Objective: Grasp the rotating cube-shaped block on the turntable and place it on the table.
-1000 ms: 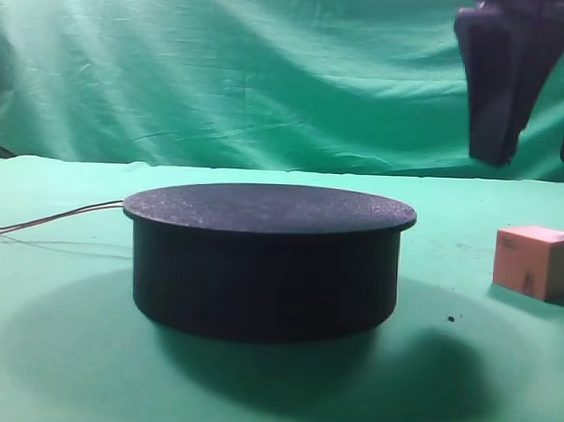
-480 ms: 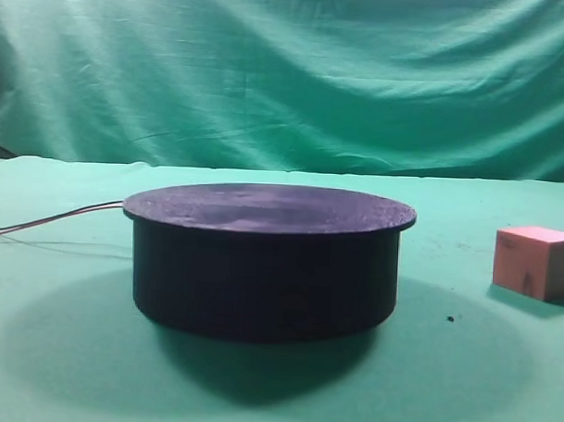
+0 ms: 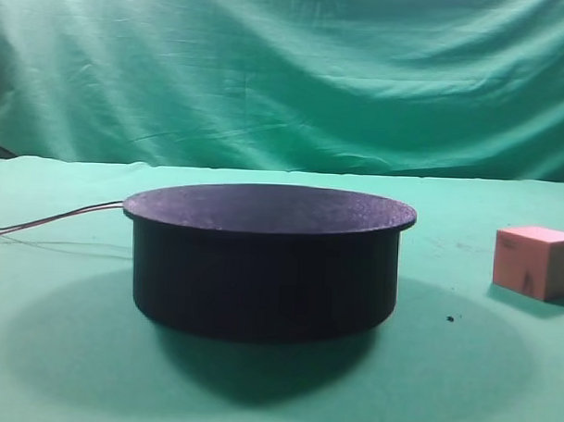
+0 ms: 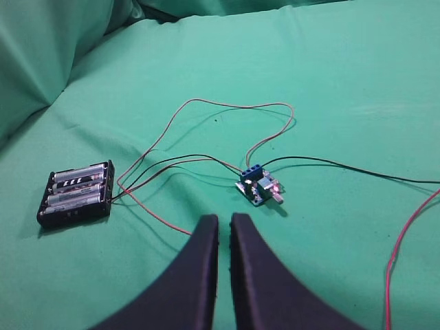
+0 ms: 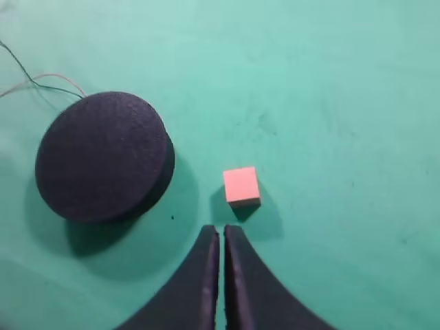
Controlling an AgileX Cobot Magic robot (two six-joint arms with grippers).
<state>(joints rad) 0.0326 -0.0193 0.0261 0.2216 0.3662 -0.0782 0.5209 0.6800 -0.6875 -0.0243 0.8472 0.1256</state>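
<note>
The cube-shaped block (image 5: 241, 185) sits flat on the table (image 5: 344, 103), just ahead of and slightly right of the right gripper (image 5: 221, 237), which hangs high above it with its two dark fingers pressed together and nothing between them. The block is off the turntable (image 5: 103, 156), which lies ahead and to the left of that gripper, a clear strip of green cloth between disc and cube; judged from that, nothing has been placed yet and the arm has still to pick the block up. In the exterior view the cube (image 3: 535, 261) is at the right edge, its far side cut off by the frame, and neither arm shows. The left gripper (image 4: 223, 230) is well away from all this, fingers nearly touching and empty, above a battery holder (image 4: 75, 194) to its left and a small circuit board (image 4: 259, 186) just ahead. Whether the disc is turning cannot be told from its plain top.
</note>
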